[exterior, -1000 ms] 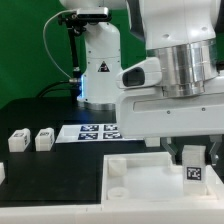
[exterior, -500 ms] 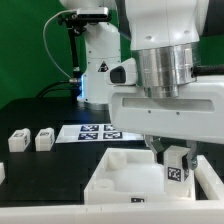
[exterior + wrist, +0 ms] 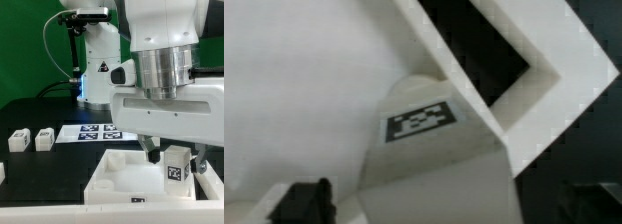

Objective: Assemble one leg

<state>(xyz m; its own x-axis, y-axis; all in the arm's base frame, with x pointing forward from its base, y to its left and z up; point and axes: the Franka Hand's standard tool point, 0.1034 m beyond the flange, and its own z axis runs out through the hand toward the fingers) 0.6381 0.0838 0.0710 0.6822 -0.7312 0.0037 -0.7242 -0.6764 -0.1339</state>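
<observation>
Motion has nearly stopped in the exterior view: the gripper [image 3: 170, 152], open around the leg [image 3: 177, 166], barely shifts from half a second ago and hangs at 4 o'clock over the tabletop [image 3: 118, 178]. Wrist view shows the leg [image 3: 441, 150] upright against the tabletop [image 3: 304, 80], seating unclear.

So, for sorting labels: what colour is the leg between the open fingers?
White, with a black-and-white square tag; the leg shows best in the exterior view.
</observation>
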